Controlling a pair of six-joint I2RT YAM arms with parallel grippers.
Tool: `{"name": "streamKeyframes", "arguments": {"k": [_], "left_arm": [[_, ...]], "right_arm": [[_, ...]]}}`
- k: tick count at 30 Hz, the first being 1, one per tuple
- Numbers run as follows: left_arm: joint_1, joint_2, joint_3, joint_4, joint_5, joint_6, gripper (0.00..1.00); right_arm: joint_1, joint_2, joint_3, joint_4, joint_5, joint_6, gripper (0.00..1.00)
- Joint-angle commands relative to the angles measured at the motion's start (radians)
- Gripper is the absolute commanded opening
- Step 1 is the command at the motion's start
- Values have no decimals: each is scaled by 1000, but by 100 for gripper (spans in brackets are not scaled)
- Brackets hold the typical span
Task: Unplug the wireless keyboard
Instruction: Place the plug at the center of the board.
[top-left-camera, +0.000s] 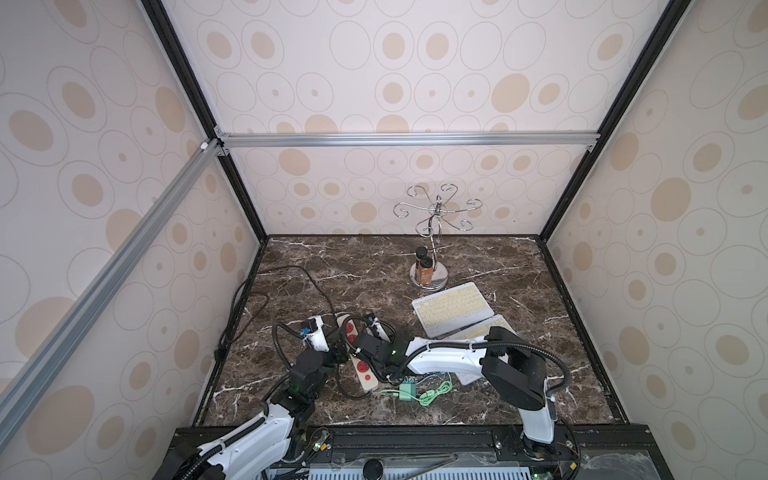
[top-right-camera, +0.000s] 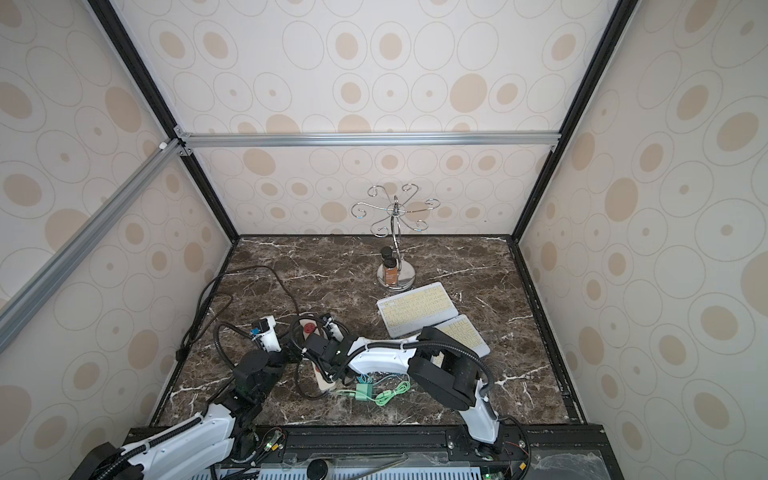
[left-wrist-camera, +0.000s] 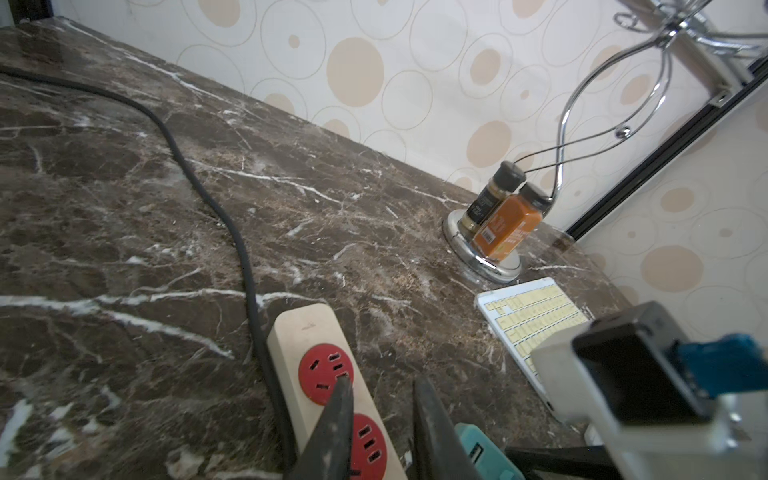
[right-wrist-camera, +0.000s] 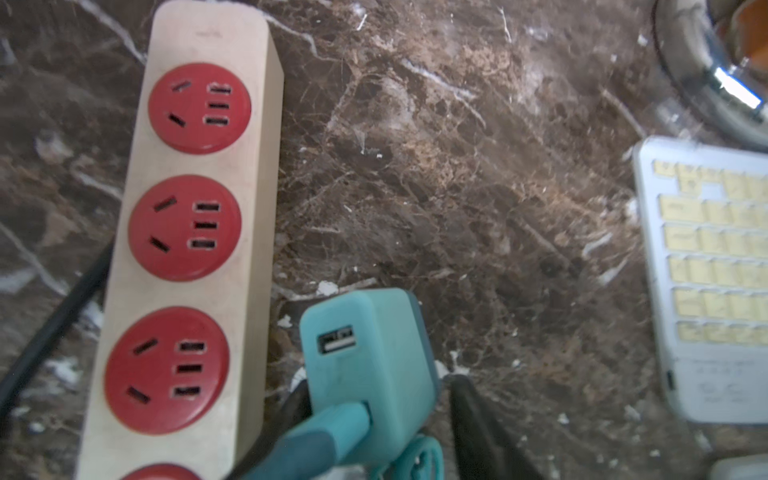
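The wireless keyboard, white with pale yellow keys, lies folded open right of centre in both top views. A teal charger lies on the marble beside the beige power strip, out of its sockets, with a teal cable plug still in it. My right gripper is open around the charger, and one fingertip stands clear of it. My left gripper is open over the strip's edge with nothing between its fingers. The red sockets in view are empty.
A chrome stand with two spice bottles is behind the keyboard. The strip's black cord loops to the left wall. A green connector block and light green cable lie near the front edge. Both arms crowd over the strip.
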Motion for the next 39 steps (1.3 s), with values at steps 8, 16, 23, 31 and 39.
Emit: {"name": "streamKeyframes", "arguments": {"k": [8,16,23,31,39], "left_arm": [[-2,-158,134,-204,-23,80,58],[-1,-221,163,-98,-40,113,76],[0,-34,165,127,-169,321,100],[36,242,84,638,-455,653,100],[117,580,43,1077,-456,888,100]], "right_arm": [[0,-340,-219,93,-122,-29,100],[-14,-664,-333,39,-57,-63,100],[-191,-840,-290,-123,118,-57,100],[-350,-923,-545,498,419,-612,100],[-712,-808,-807,747,428,-553,100]]}}
